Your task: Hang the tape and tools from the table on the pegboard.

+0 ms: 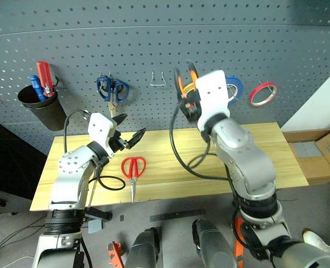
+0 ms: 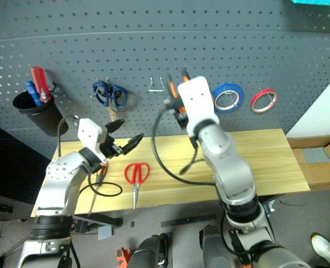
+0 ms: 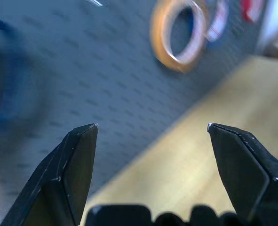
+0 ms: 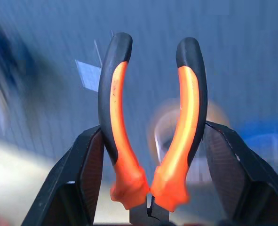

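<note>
Right gripper (image 4: 150,155) is gripping the pliers (image 4: 153,122), handles up, before the pegboard (image 1: 153,33) near a bare hook (image 1: 157,79) | left gripper (image 1: 132,135) is hovering with fingers spread, empty, over the table (image 1: 276,145) | red-handled scissors (image 1: 133,170) are lying near its front edge | red tape (image 1: 263,94) is hanging far right on the board

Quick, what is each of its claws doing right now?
Left gripper: open, holding nothing.
Right gripper: closed on the pliers, handles pointing up toward the pegboard.
</note>
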`<state>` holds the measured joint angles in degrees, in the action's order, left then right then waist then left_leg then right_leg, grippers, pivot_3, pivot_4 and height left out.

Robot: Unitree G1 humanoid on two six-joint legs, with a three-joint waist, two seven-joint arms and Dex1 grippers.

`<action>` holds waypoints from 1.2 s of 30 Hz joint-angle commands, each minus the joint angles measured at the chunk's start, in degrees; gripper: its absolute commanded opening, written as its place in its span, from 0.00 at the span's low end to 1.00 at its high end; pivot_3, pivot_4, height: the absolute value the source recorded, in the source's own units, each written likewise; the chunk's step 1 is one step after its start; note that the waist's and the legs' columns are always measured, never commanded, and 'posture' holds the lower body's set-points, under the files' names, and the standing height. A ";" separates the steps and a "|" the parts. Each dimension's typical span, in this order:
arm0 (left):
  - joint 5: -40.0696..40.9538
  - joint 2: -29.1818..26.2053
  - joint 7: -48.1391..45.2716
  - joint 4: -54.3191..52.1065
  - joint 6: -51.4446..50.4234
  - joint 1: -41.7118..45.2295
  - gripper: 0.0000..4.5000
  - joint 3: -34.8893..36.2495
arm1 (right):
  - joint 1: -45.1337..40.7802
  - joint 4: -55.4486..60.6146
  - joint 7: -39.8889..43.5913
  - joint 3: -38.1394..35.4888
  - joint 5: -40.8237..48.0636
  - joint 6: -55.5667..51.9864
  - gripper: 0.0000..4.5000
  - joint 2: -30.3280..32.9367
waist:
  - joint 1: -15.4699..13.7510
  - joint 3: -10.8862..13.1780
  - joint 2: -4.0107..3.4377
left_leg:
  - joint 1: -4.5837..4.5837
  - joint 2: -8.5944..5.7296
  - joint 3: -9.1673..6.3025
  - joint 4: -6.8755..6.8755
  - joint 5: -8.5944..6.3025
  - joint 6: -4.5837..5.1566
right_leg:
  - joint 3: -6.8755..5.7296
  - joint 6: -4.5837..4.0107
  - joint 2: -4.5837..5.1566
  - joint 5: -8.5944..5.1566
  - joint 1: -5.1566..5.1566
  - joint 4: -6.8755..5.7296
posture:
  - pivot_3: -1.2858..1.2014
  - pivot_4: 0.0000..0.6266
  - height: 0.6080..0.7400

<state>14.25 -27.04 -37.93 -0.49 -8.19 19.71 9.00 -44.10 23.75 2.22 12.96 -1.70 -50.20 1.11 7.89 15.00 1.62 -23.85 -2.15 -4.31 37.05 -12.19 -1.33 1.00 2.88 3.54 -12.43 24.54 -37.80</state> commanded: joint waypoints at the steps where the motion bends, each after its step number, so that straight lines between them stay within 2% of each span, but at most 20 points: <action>1: 2.34 0.39 2.77 -4.11 -0.43 -0.07 0.89 2.97 | -9.07 -6.70 -0.46 -2.77 0.86 6.98 0.59 -3.28 | -0.09 -0.07 0.09 | -0.01 -0.01 -0.01 -0.03 0.00 0.00 | 0.00 -0.03 0.00 0.02 0.01 0.03 | 0.46 0.28 1.00; 8: 2.98 0.28 5.13 -6.82 -2.37 -0.71 0.89 3.10 | -25.30 -30.29 -1.40 -8.98 2.41 24.47 0.59 -6.76 | -0.64 -0.16 0.23 | -0.05 -0.04 0.00 -0.12 0.00 0.00 | 0.00 -0.09 0.02 0.06 0.12 0.02 | 0.48 0.28 1.00; 14: 2.59 1.10 6.26 -7.48 -3.04 0.48 0.89 1.59 | -31.00 -48.99 -2.45 -11.06 2.08 40.37 0.59 -7.11 | -1.62 -0.16 0.23 | -0.04 -0.03 0.02 -0.15 -0.01 0.00 | 0.00 -0.10 0.02 0.05 0.14 0.01 | 0.49 0.29 1.00; 24: 0.81 3.02 7.21 -2.57 -0.91 6.96 0.89 -1.35 | -33.68 -71.72 -5.04 -13.46 2.02 62.73 0.59 -7.65 | -2.94 -0.16 0.23 | -0.04 -0.03 0.06 -0.15 0.00 0.00 | 0.02 -0.10 -0.01 0.05 0.17 -0.04 | 0.51 0.30 1.00; 30: 0.17 4.38 7.11 0.88 1.06 10.30 0.89 -2.84 | -33.85 -79.26 -5.94 -13.10 0.91 68.04 0.59 -7.16 | -3.20 -0.16 0.23 | -0.03 -0.04 0.05 -0.10 0.00 -0.01 | 0.02 -0.11 -0.01 0.06 0.15 -0.11 | 0.51 0.31 1.00; 36: -0.12 4.93 7.08 3.01 2.52 11.24 0.89 -3.36 | -30.83 -81.01 -6.56 -11.86 -1.36 69.62 0.59 -6.35 | -3.21 -0.16 0.23 | -0.02 -0.04 0.03 -0.10 0.03 -0.05 | 0.02 -0.12 -0.04 0.06 0.16 -0.16 | 0.50 0.32 1.00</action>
<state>14.23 -22.23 -30.77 3.32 -7.35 29.80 5.30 -74.87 -58.09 -3.69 1.33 -2.50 18.17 -6.03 4.68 14.85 1.85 -23.88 -2.19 -4.29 36.95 -12.15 -1.38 1.02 2.76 3.50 -12.37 24.70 -37.96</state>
